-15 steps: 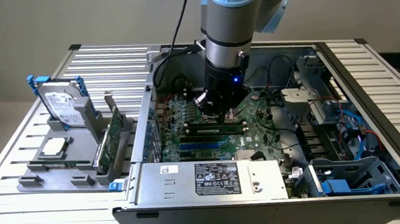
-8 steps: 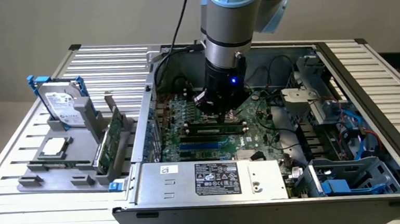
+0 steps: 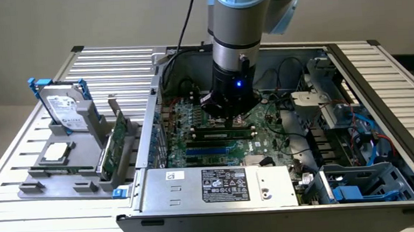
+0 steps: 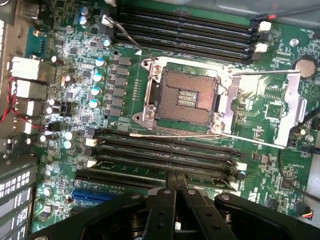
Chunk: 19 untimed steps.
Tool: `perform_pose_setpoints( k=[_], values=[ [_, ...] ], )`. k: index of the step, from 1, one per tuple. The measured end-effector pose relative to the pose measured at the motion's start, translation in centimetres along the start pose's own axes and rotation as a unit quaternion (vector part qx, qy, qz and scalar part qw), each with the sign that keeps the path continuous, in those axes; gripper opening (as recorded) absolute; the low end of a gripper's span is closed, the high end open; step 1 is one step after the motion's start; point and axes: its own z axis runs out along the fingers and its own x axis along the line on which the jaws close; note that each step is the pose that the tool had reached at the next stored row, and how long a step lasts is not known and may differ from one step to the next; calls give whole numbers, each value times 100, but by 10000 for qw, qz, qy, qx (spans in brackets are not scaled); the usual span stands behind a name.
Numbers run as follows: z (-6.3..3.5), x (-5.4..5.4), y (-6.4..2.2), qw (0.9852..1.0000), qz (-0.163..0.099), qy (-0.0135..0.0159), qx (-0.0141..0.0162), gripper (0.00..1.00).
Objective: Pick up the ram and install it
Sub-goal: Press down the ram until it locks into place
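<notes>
Just beyond the gripper (image 4: 176, 187), fingers pressed together, lie the black memory slots (image 4: 165, 152); seating ram probably underway, needing firm downward pressure.

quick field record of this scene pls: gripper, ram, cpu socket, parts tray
gripper: shut, low over the motherboard's memory slots
ram: dark stick lying along a slot beneath the gripper; seating unclear
cpu socket: open, no processor in it
computer case: open, motherboard exposed
parts tray: on the exterior view's left, holding a hard drive
</notes>
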Motion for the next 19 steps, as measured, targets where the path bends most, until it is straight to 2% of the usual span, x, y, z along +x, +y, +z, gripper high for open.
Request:
perform_pose_setpoints(
  k=[3,5,10,11,19],
  values=[
    [1,0,0,9997,240,-6,2,11],
    [1,0,0,9994,360,10,2,11],
    [-5,2,-17,9987,483,186,-9,11],
    [-17,3,-32,9986,495,205,-12,11],
    [-156,15,-163,9984,530,213,-11,11]
  ],
)
